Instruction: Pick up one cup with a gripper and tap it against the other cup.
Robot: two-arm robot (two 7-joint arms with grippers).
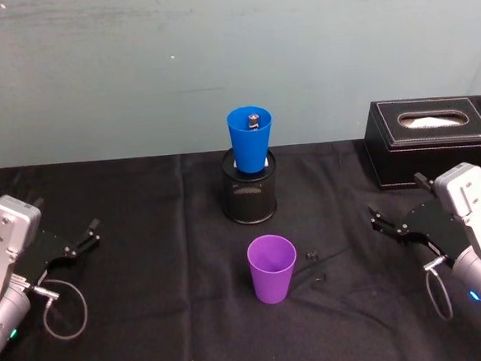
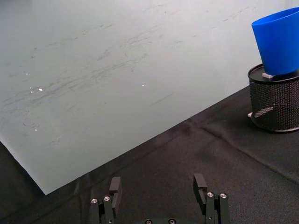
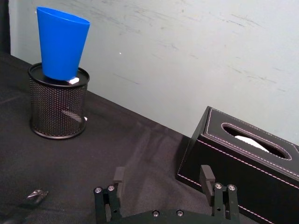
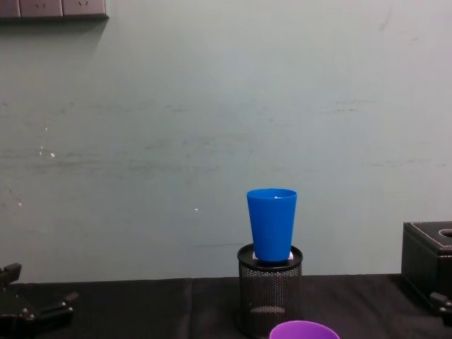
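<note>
Nearest the front edge, the purple cup is stood upright, mouth up, at the middle of the black-clothed counter, untouched and apart from everything, so that its tapered wall is left free to be gripped from either side. Farther back on the same line, the blue cup is seated upright on top of a black mesh holder; it is thereby raised well above the purple cup's rim, and a lift is judged to be needed before any tap can be made. The left gripper is held low at the near left with jaws spread and nothing between them, and the right gripper is held likewise at the near right, spread and empty; both are pointed inward, well apart from the cups. Bare cloth is left between each gripper and the purple cup, though two small black bits are seen just right of it, on the right gripper's way in. Room on that side is narrowed further by a black tissue box set at the far right. Open space is found around the blue cup's upper wall, but a hard knock is judged likely to tip it off its holder.
</note>
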